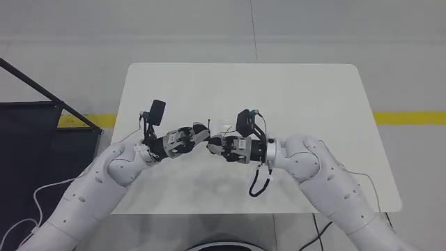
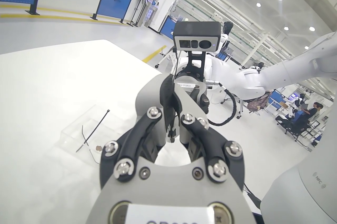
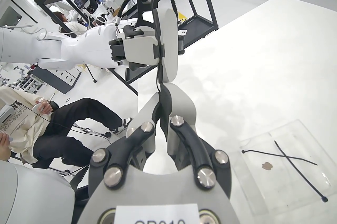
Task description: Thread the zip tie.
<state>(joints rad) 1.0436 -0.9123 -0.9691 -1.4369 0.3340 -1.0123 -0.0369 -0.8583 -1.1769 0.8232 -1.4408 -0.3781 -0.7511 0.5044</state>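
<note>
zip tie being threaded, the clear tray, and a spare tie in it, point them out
zip tie [image 3: 158, 75]: right wrist view, on the bare strap mid-length
clear tray [image 3: 284, 191]: right wrist view, on its bare floor
spare tie [image 3: 324, 199]: right wrist view, on its square head

Left gripper [image 1: 202, 138] and right gripper [image 1: 214, 144] nearly touch, zip tie [image 3: 158, 76] bridging them, tray [image 3: 266, 183] just beyond.

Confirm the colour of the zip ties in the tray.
Black zip ties, clearest in the right wrist view.
</note>
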